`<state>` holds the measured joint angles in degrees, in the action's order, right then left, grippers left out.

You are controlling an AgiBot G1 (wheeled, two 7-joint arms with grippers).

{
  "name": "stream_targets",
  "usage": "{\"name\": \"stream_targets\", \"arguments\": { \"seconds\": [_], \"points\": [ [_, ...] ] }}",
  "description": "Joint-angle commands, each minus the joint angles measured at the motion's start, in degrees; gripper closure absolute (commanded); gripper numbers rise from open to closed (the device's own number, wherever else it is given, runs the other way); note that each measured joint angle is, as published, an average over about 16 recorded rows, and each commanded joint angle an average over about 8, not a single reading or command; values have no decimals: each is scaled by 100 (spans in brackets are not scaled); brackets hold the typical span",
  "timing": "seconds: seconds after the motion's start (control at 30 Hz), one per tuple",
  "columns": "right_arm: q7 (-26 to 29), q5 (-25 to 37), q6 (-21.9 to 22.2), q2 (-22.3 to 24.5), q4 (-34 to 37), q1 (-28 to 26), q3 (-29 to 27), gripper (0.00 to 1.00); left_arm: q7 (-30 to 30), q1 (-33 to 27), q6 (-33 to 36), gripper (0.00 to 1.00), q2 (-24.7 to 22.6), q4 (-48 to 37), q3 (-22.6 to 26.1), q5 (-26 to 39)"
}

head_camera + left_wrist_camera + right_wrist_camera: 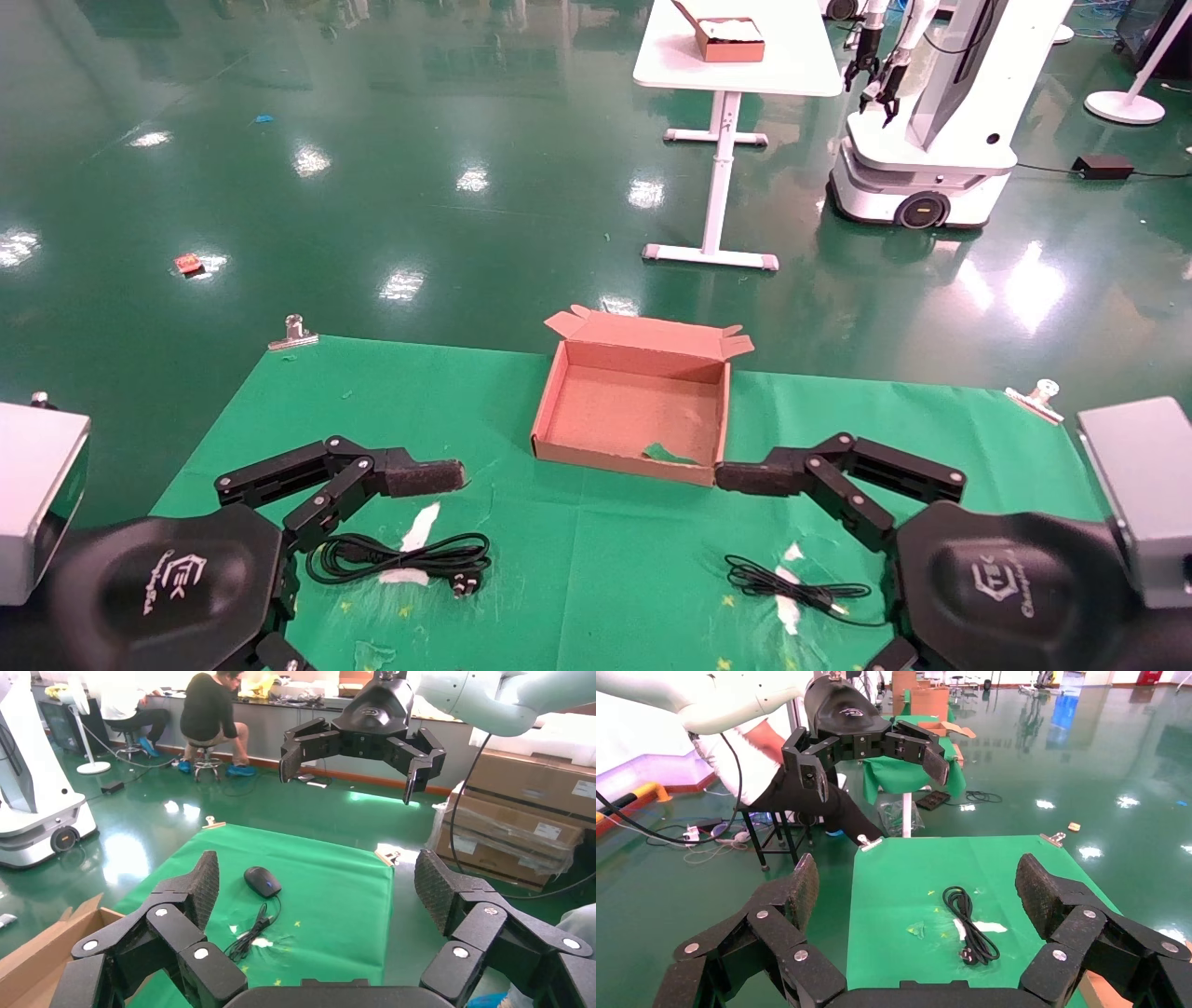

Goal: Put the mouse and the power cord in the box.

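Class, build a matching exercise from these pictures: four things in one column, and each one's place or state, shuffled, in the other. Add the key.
1. box
2. power cord
3. mouse
4. left gripper

A. open, hovering above the cloth
B. on the cloth, by the right arm
C. empty, lid open
D. bundled on the cloth, by the left arm

Pairs: 1-C, 2-D, 3-B, 4-A

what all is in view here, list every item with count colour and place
box: 1, brown cardboard, open and empty, far middle of the cloth
power cord: 1, black, bundled, near left on the cloth
mouse: 1, black, near right on the cloth, thin cable trailing
green cloth: 1, covers the table
clips: 4, metal, corners of the cloth
white table: 1, far off, bearing a smaller brown box
second robot: 1, white, beside that table
left gripper: black, open, above the power cord
right gripper: black, open, above the mouse cable
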<state>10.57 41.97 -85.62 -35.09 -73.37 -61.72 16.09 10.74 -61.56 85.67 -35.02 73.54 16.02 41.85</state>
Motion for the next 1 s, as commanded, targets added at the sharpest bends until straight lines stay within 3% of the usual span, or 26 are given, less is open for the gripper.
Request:
{"name": "stream_targets", "arguments": {
  "seconds": [0.03, 1.0],
  "points": [
    [0, 0, 0, 0, 0, 0, 0, 0, 0, 0, 0, 0, 0, 0, 0, 0],
    [-58, 77, -33, 33, 42, -25, 8, 0, -21, -24, -10, 0, 3, -19, 32, 96]
  ]
}}
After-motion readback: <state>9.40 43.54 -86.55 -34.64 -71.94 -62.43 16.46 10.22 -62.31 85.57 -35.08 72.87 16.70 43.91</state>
